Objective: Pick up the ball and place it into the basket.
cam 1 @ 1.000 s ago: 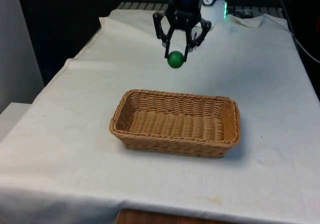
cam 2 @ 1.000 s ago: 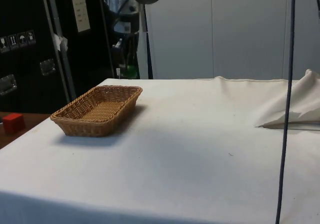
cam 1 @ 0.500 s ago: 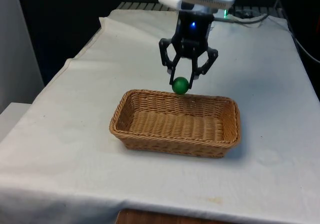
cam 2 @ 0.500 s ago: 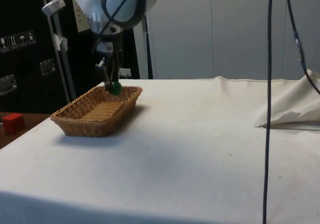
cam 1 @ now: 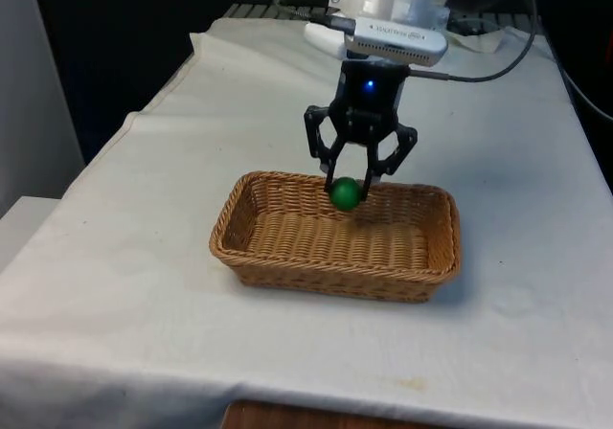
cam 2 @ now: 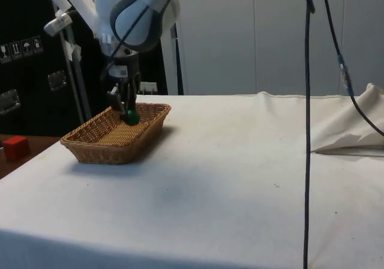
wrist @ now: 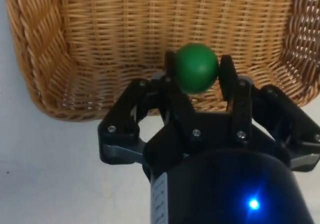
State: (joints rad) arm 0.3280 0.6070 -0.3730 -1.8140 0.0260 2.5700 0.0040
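A small green ball is clamped between the fingertips of my black gripper, which is shut on it. The ball hangs just inside the far rim of a rectangular wicker basket, over its woven floor and a little above it. In the wrist view the ball sits above the basket's floor near the wall closest to the arm. The basket lies flat on the white cloth, long side across the front view.
The white-clothed table spreads around the basket. A rumpled fold of cloth lies at the side view's right. A black cable hangs down through the side view. A red block sits off the table.
My gripper has carried the ball from above the table behind the basket forward and down, over the far rim and into the basket's mouth. The grip stayed shut.
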